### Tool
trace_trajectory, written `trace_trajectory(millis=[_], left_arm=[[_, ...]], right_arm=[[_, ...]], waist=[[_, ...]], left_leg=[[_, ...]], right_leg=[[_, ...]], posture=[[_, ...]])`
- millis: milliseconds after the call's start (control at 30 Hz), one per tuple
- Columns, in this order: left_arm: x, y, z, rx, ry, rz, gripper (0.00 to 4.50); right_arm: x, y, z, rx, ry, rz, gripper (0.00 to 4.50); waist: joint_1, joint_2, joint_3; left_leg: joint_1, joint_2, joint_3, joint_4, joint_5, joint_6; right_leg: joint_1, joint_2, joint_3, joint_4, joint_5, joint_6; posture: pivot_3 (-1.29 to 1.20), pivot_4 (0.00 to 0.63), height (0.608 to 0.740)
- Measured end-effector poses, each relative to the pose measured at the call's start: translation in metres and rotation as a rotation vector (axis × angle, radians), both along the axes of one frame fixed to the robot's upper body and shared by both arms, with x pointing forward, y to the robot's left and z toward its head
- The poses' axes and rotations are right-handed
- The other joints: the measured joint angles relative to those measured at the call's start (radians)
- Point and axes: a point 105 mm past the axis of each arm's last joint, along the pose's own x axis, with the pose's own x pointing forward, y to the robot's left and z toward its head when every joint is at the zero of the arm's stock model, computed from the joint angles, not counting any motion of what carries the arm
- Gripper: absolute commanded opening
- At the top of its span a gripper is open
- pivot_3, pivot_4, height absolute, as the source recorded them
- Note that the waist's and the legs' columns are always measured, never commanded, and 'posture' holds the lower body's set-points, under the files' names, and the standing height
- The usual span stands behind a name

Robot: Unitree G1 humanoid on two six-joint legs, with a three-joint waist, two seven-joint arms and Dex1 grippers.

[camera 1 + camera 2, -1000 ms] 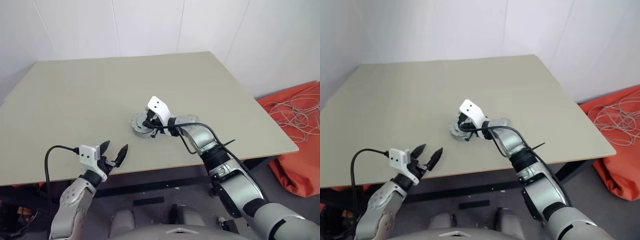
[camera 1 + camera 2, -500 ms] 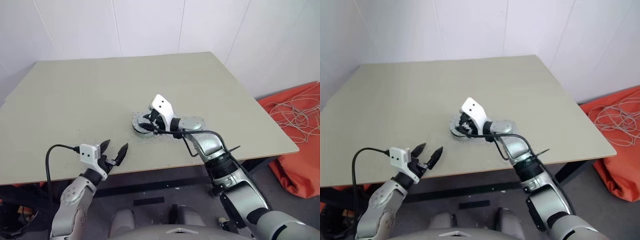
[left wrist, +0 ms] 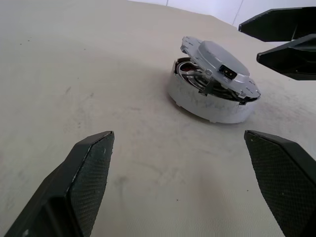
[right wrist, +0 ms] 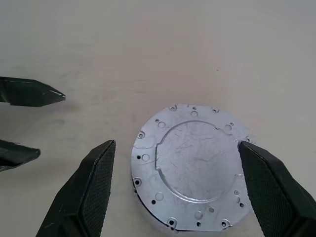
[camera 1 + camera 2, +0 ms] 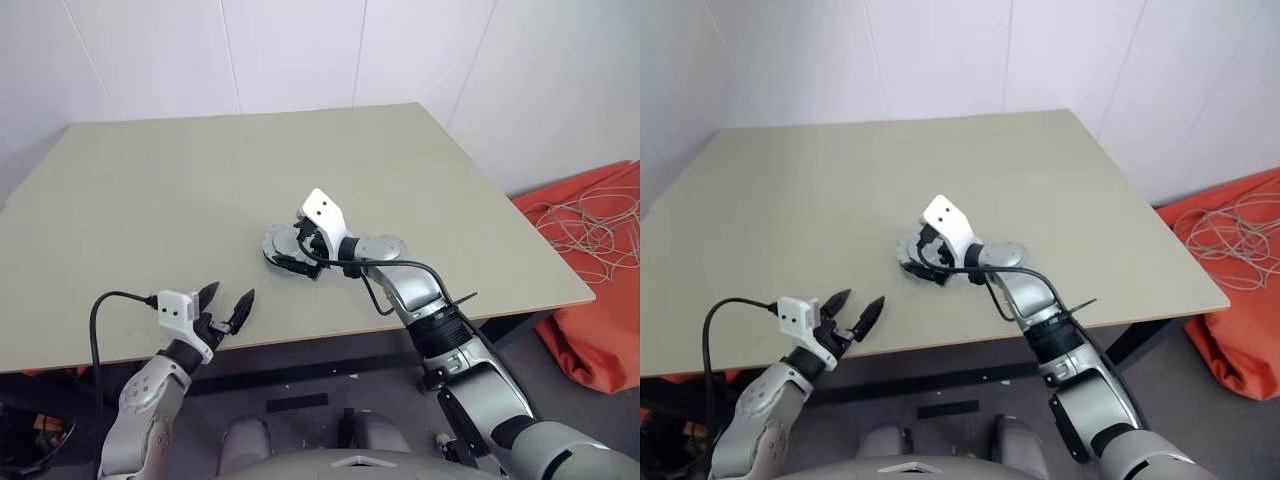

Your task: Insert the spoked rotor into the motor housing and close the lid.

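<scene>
Right pincer [image 4: 175, 190] spread wide, poised just above the lid [image 4: 190, 165], one black finger to either side of it, neither touching so far as I can tell. Lid rests on the motor housing [image 3: 207, 101] but tilted, one edge lifted, with dark interior showing in the gap; rotor presumably inside, not clearly seen. Housing sits mid-tabletop [image 5: 150, 200], directly under the right pincer and well ahead of the left pincer [image 5: 228, 305], which hangs with fingers apart over the near tabletop edge, holding nothing. Step in hand, by my reading: closing the lid, just released and not yet seated. Next move likely calls for pressing or nudging the raised edge down flat and centred, without shoving the housing sideways.
</scene>
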Motion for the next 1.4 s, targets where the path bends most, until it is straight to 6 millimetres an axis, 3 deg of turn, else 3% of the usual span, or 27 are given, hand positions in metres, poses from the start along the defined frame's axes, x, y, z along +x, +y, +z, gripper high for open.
trace_trajectory(millis=[367,733,933,1400], left_arm=[[0.001,0.000,0.001,0.002,-0.005,0.004,4.50],[0.003,-0.002,0.004,0.003,-0.010,0.007,4.50],[0.003,-0.002,0.007,0.004,-0.020,0.004,4.50],[0.002,-0.003,0.011,0.004,-0.019,0.006,4.50]], right_arm=[[0.022,0.012,-0.010,-0.025,0.015,-0.048,4.47],[0.027,0.001,-0.020,-0.056,0.041,-0.067,4.47],[0.026,0.002,-0.021,-0.053,0.049,-0.057,3.11],[0.022,-0.001,-0.022,-0.065,0.084,-0.019,3.11]], waist=[[0.000,0.000,0.000],[0.000,0.000,0.000],[0.002,0.000,0.000],[0.002,0.000,0.000]], left_leg=[[-0.001,0.000,0.000,0.000,0.000,0.000],[-0.001,0.000,0.000,0.000,0.000,0.000],[-0.001,0.000,0.000,0.000,0.000,0.000],[-0.001,0.000,0.000,0.000,0.000,0.000]], right_leg=[[0.000,0.000,0.000,0.000,0.003,-0.006],[0.000,0.000,0.000,0.000,0.003,-0.005],[0.000,0.000,0.000,0.000,0.003,-0.005],[0.000,0.000,0.000,0.000,0.003,-0.006]], posture=[[0.00,0.000,0.740],[0.00,0.000,0.740],[0.00,0.000,0.740],[0.00,0.000,0.740]])
